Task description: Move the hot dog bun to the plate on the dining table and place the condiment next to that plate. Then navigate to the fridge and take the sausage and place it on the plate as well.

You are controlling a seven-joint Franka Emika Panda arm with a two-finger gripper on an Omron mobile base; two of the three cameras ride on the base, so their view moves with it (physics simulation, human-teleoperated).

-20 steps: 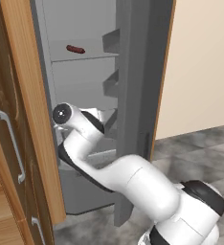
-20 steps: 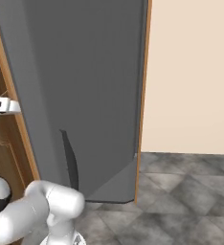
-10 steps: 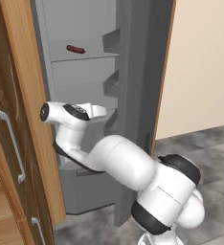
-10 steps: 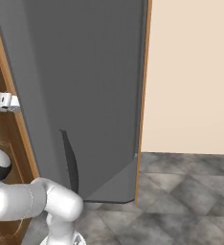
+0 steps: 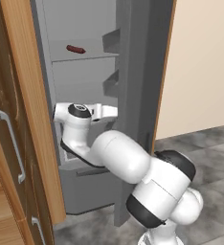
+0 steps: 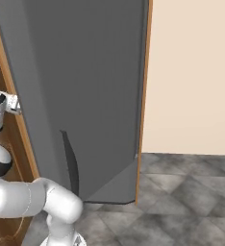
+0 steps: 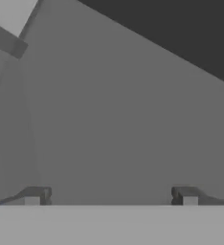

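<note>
arm: swung left into the fridge (image 5: 85, 72) | claw (image 7: 111, 196): wide open, empty | sausage (image 5: 75, 49): upper shelf, unreached

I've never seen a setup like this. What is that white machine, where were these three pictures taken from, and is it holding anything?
It is a white robot arm on a base that drives, in a computer-drawn kitchen. Two cameras ride on the base behind it: the left one looks into the open grey fridge, the right one mostly sees the outside of the fridge door. The third camera sits on the hand, looking along the gripper; its two small dark tips stand far apart against a grey fridge surface. The jaws are open and hold nothing. On an upper shelf lies a small dark red sausage, well above the hand. Brown wooden cabinets stand at the left.
</note>
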